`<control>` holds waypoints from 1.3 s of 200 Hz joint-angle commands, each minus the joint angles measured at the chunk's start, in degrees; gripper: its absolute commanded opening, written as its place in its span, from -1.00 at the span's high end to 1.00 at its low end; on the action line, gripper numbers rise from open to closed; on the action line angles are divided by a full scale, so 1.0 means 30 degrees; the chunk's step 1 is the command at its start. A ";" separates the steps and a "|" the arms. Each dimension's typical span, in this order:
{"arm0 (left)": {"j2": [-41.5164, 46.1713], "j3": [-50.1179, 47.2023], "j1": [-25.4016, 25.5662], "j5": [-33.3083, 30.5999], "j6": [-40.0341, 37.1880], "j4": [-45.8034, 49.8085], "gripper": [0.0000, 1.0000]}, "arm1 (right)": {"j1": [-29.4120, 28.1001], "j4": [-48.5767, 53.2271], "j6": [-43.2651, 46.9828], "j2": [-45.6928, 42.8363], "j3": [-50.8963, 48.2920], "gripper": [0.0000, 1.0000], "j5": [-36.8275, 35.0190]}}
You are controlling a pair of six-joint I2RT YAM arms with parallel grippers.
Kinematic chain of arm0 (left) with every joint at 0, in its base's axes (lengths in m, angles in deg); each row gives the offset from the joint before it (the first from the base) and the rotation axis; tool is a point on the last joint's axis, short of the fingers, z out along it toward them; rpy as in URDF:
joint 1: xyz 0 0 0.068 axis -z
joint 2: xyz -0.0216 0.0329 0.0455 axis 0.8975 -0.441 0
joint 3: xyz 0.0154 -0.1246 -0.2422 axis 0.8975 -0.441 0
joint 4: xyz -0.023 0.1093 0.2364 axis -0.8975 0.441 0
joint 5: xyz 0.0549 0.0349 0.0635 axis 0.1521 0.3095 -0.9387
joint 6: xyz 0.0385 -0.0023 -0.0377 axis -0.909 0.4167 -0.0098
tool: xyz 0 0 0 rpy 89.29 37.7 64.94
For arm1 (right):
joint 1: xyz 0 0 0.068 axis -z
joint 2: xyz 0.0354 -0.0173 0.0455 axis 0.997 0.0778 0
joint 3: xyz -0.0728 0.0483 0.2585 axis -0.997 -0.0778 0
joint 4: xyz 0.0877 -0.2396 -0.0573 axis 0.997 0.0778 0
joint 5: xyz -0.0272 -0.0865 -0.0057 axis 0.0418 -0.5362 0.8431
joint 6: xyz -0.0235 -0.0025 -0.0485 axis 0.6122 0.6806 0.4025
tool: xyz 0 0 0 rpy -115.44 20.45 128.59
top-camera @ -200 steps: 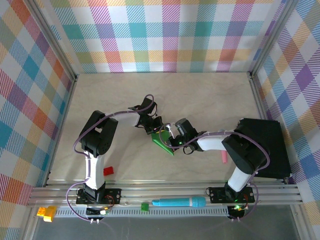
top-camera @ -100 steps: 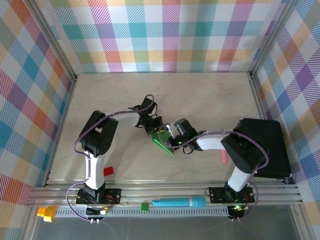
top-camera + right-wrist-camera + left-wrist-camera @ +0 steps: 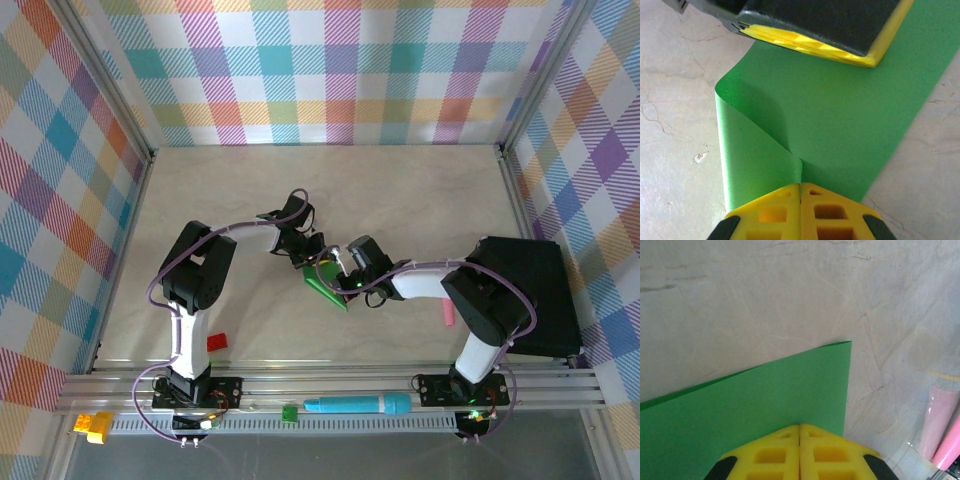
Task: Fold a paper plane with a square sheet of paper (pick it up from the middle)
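Observation:
The bright-green square sheet of paper (image 3: 330, 287) lies mid-table between both grippers. In the right wrist view its left flap (image 3: 752, 155) curls up off the sheet (image 3: 850, 110) and runs into my right gripper (image 3: 800, 186), which is shut on that lifted edge. My left gripper (image 3: 799, 426) is shut too, its yellow tips resting on top of the flat paper (image 3: 755, 400) near a corner, with nothing seen between them. In the right wrist view the left gripper's fingers (image 3: 815, 42) lie across the sheet's far side. From above, the left gripper (image 3: 310, 258) and the right gripper (image 3: 343, 272) stand close together.
A pink object (image 3: 448, 315) lies right of the paper, also in the left wrist view as a pink object (image 3: 942, 432). A red block (image 3: 216, 342) sits front left. A black box (image 3: 535, 290) stands at the right. A teal marker (image 3: 357, 404), small green block (image 3: 290, 412) and yellow block (image 3: 92, 425) lie by the front rail.

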 commanded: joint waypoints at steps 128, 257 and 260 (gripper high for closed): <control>0.0443 -0.1496 -0.0536 -0.0622 0.1635 0.0747 0.86 | 0.0108 0.2433 -0.2957 0.0006 0.0671 1.00 0.1126; -0.1089 -0.0253 -0.0060 -0.2947 -0.0368 0.4322 0.98 | 0.0163 0.3034 -0.2919 -0.0542 0.1239 1.00 0.0643; -0.1117 -0.0229 -0.0030 -0.2933 -0.0384 0.4338 0.97 | 0.0161 0.3036 -0.2924 -0.0514 0.1252 1.00 0.0630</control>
